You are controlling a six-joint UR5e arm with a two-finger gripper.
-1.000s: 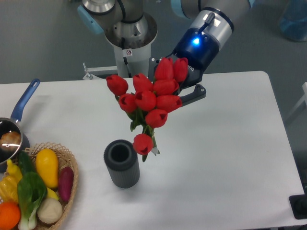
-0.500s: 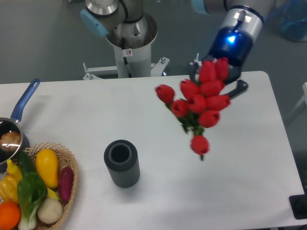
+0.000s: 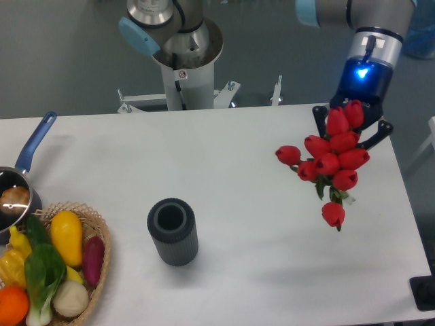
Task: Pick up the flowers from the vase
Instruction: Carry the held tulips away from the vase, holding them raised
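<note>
My gripper [image 3: 350, 132] is clenched, as far as I can tell behind the buds, on the flowers [image 3: 331, 159]; they hang above the table's [image 3: 238, 170] right side, well apart from the vase [image 3: 172, 231]; I should hold firm and avoid swinging, since one bud droops low

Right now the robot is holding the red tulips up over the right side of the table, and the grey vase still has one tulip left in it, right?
Not quite. The fixed camera view shows the vase with an empty mouth. The whole bunch of tulips is held up over the right side of the table.
</note>
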